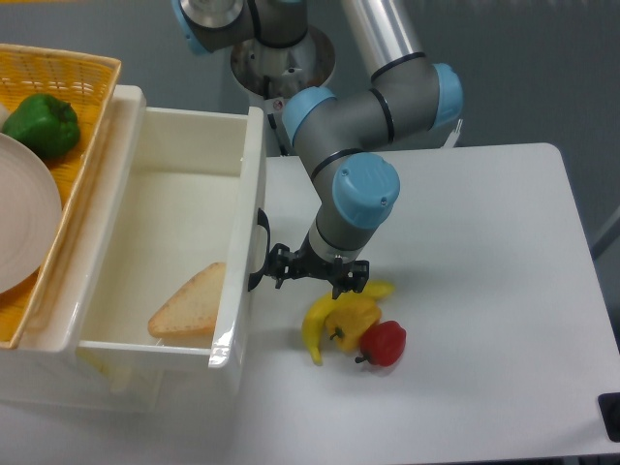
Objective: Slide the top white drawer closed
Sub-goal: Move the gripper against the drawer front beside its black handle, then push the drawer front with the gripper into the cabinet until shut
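The top white drawer [184, 257] stands pulled out at the counter's [484, 291] left side, glossy and deep, with a black curved handle [260, 250] on its front and a slice of bread [189, 303] inside. The claw [308, 273], its fingers spread open and empty, sits just beside the handle. Near it lie a banana [320, 325], a yellow pepper [353, 318] and a red pepper [384, 342].

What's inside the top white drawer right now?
Inside the top white drawer lies one triangular slice of bread near the front wall. The rest of the visible floor is bare white. The front wall hides the strip of floor just behind it.
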Robot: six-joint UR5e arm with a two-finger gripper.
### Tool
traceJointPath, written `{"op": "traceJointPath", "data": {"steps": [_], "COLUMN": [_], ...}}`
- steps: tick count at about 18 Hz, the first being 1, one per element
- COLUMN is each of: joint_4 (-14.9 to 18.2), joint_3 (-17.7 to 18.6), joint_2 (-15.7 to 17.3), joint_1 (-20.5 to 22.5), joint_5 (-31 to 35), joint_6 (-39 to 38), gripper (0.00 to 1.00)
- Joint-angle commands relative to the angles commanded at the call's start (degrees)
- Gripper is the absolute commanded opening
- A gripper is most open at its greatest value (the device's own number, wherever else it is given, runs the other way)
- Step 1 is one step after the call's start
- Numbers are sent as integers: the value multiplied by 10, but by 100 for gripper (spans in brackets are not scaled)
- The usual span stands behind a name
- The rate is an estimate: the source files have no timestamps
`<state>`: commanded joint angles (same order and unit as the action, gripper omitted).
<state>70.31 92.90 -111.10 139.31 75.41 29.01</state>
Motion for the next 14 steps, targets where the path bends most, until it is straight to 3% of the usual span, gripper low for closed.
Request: {"op": "traceJointPath", "data": {"steps": [14], "joint_4": [-1], "joint_3": [-4], "joint_2": [7], "joint_1": [-36], "joint_5": [-1], "joint_6": [-10], "gripper": [100]}}
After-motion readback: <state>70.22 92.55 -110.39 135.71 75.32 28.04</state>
